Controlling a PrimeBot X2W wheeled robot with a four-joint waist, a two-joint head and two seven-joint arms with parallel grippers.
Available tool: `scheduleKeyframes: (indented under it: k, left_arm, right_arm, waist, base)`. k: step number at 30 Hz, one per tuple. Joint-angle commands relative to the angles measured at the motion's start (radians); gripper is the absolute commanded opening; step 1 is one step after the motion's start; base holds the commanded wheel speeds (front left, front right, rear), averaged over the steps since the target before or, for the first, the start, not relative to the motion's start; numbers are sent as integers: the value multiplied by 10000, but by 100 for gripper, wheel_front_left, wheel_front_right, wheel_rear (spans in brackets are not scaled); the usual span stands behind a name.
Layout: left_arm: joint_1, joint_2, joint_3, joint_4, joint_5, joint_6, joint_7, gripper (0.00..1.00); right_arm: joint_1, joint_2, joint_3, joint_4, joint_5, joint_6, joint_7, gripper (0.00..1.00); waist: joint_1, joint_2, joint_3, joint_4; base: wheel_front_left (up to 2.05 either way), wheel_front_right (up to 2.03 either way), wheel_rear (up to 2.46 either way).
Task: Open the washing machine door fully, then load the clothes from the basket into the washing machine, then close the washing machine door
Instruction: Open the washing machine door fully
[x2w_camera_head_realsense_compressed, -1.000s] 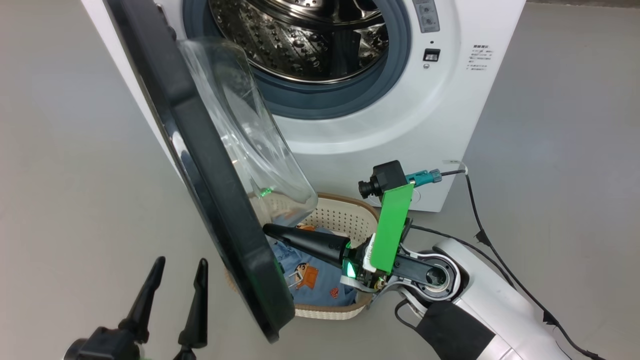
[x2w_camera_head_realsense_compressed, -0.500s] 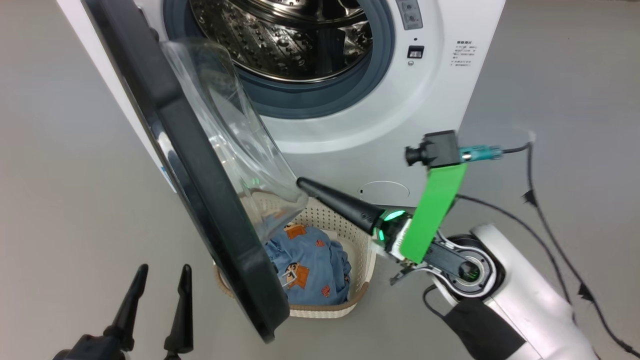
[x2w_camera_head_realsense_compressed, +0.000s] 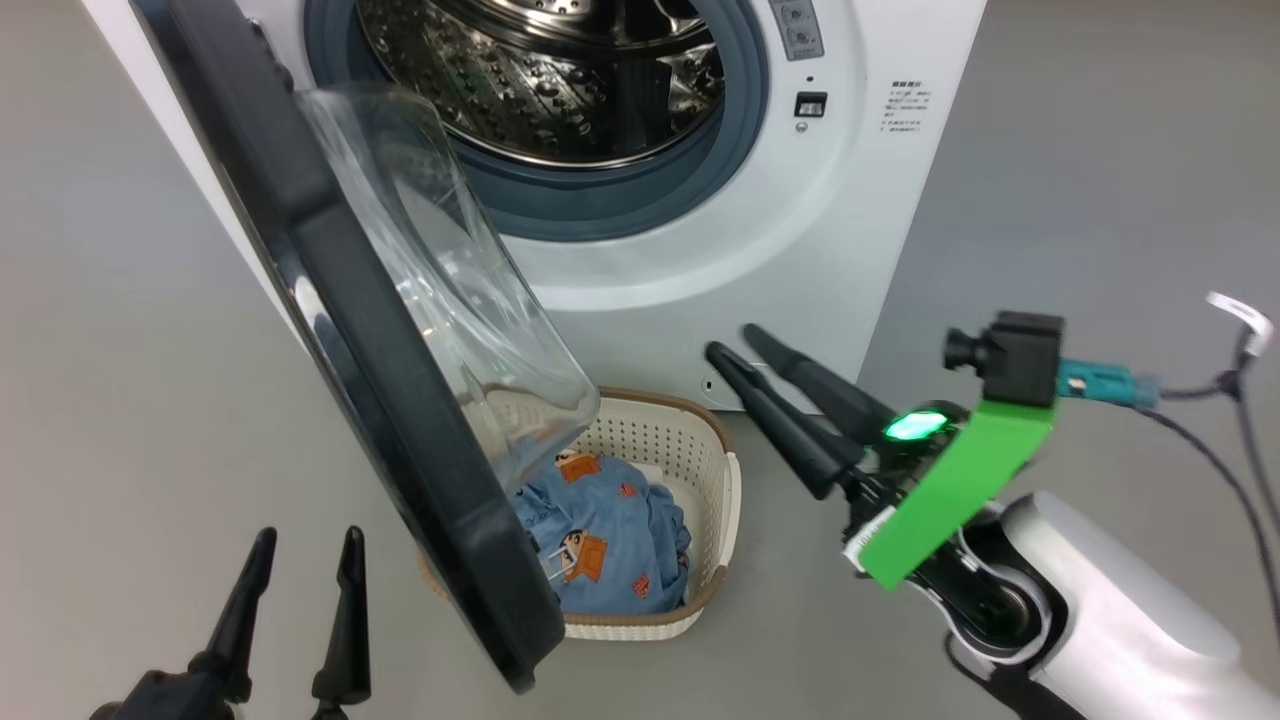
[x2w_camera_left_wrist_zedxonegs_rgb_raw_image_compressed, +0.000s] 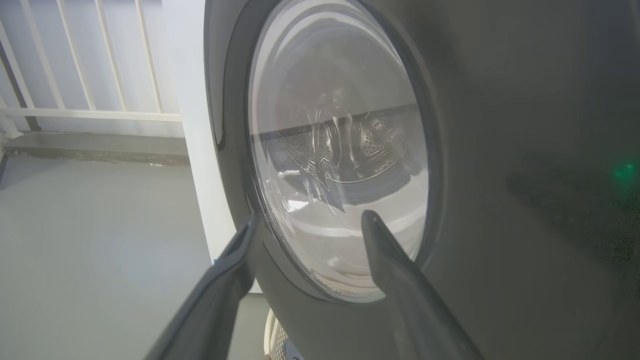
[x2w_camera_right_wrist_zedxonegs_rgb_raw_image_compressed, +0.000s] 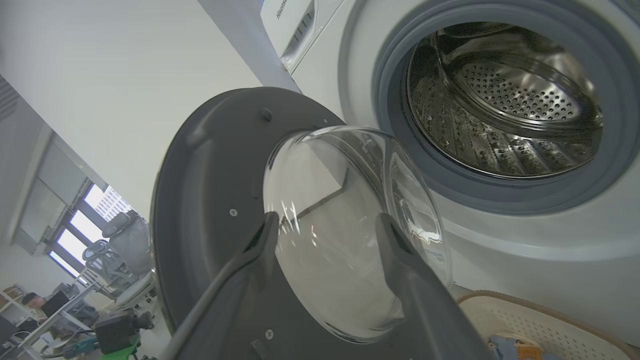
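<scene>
The washing machine (x2w_camera_head_realsense_compressed: 800, 250) stands with its steel drum (x2w_camera_head_realsense_compressed: 540, 70) exposed. The washing machine door (x2w_camera_head_realsense_compressed: 400, 400) hangs partly open, and its glass bowl (x2w_camera_head_realsense_compressed: 430, 290) reaches over the basket (x2w_camera_head_realsense_compressed: 690, 440). Blue printed clothes (x2w_camera_head_realsense_compressed: 610, 540) lie in the basket, partly hidden by the door. To the right of the basket and above the floor is my right gripper (x2w_camera_head_realsense_compressed: 733, 341), open and empty, pointing at the machine's front. In the right wrist view that gripper (x2w_camera_right_wrist_zedxonegs_rgb_raw_image_compressed: 327, 219) faces the door's inner side (x2w_camera_right_wrist_zedxonegs_rgb_raw_image_compressed: 210, 175). My left gripper (x2w_camera_head_realsense_compressed: 308, 537) is open, left of the door, and faces the door's outer glass (x2w_camera_left_wrist_zedxonegs_rgb_raw_image_compressed: 340, 150).
Black cables (x2w_camera_head_realsense_compressed: 1240, 400) trail over the grey floor on the right. A white railing (x2w_camera_left_wrist_zedxonegs_rgb_raw_image_compressed: 90, 60) stands behind the machine's left side. Office chairs (x2w_camera_right_wrist_zedxonegs_rgb_raw_image_compressed: 120, 250) and clutter are far off past the door. Open floor lies left of the door and right of the basket.
My right gripper has drawn back from the door, swung to the right and gone from shut to open, with nothing in it. The head camera has shifted slightly. The left gripper keeps its pose.
</scene>
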Motion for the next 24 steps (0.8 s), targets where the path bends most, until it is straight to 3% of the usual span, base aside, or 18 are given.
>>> scheduleKeyframes:
  k: [1,5,9,16,24]
  left_arm:
    - [-158,106,364,-286,112,-9,-65,100]
    - [-36,106,392,-283,136,-12,-65,100]
    - [79,106,420,-274,169,-13,-65,100]
    - [185,106,463,-301,212,-23,-65,100]
    - [175,106,532,-341,162,-6,-65,100]
  right_arm:
    - [91,-79,103,-158,-228,16,-257,100]
    - [105,-738,521,531,-1206,16,-1753,100]
    - [293,-1054,261,1118,-2366,16,-2150,100]
    - [1697,-641,-2018,967,-4493,16,-2174,100]
    - [3593,81,-3903,438,-5638,16,-2176,100]
  waist:
    - [0,0,-43,-9]
    - [0,0,-157,-62]
    - [0,0,-252,-131]
    - [0,0,-317,-251]
    - [0,0,-283,-345]
  base:
    - [0,0,0]
    - [0,0,0]
    - [0,0,0]
    - [0,0,0]
    - [0,0,0]
